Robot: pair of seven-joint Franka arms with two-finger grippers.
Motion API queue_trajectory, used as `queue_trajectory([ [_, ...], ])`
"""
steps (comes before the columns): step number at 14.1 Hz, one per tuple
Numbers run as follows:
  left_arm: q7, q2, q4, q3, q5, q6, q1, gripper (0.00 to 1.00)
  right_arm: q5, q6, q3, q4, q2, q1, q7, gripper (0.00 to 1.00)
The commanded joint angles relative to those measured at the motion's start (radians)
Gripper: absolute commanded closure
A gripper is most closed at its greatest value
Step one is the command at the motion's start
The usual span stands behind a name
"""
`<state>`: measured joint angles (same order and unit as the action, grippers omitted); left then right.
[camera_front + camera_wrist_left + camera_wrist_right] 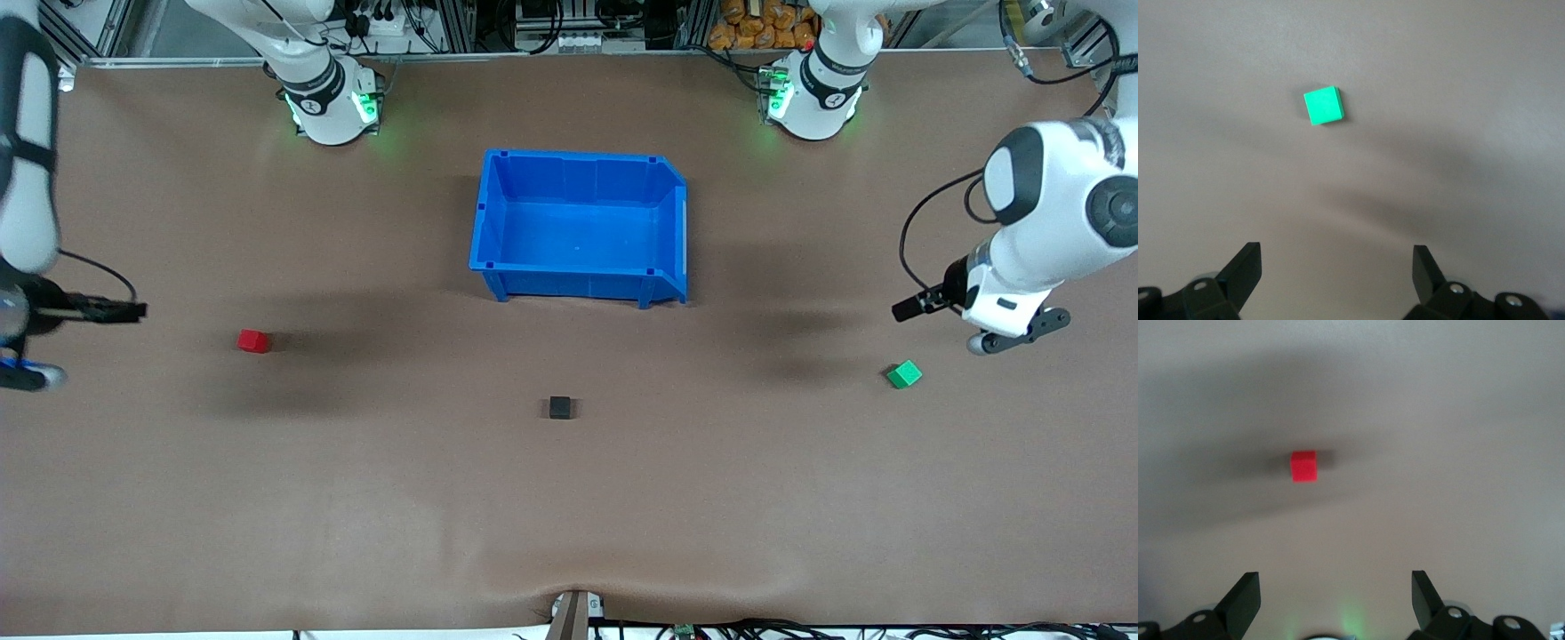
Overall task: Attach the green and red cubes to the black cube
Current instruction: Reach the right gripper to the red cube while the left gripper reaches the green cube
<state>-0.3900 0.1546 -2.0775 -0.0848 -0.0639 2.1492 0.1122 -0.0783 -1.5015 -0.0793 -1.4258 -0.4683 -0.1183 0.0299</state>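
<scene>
The black cube (561,407) lies nearest the camera, mid-table; green cube (904,374) and red cube (253,340) sit farther, near opposite ends. Both are untouched — left gripper (1337,272) and right gripper (1335,595) are held spread above them. Each should be centred before descent.

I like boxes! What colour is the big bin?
Bright blue bin, clearest in the front view.

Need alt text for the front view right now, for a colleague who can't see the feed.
Three small cubes lie apart on a brown table: red cube toward the right arm's end, black cube mid-table, green cube toward the left arm's end. An empty blue bin sits farther from the camera than the black cube.
</scene>
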Motion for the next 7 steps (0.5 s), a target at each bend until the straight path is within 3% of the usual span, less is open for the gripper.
queue_trajectory([
  [1, -0.035, 0.083, 0.005, -0.006, 0.013, 0.076, 0.024, 0.00, 0.020, -0.063, 0.013, 0.004, -0.074, -0.012, -0.005, 0.00],
  [3, -0.036, 0.156, 0.040, -0.006, 0.012, 0.101, 0.035, 0.00, 0.089, -0.182, 0.012, -0.085, -0.082, -0.026, -0.005, 0.00],
  [5, -0.036, 0.222, 0.098, -0.006, 0.013, 0.101, 0.053, 0.00, 0.097, -0.357, 0.015, -0.200, -0.101, -0.035, -0.007, 0.00],
  [7, -0.036, 0.282, 0.161, -0.006, 0.013, 0.101, 0.079, 0.00, 0.097, -0.446, 0.016, -0.240, -0.150, -0.031, -0.008, 0.00],
])
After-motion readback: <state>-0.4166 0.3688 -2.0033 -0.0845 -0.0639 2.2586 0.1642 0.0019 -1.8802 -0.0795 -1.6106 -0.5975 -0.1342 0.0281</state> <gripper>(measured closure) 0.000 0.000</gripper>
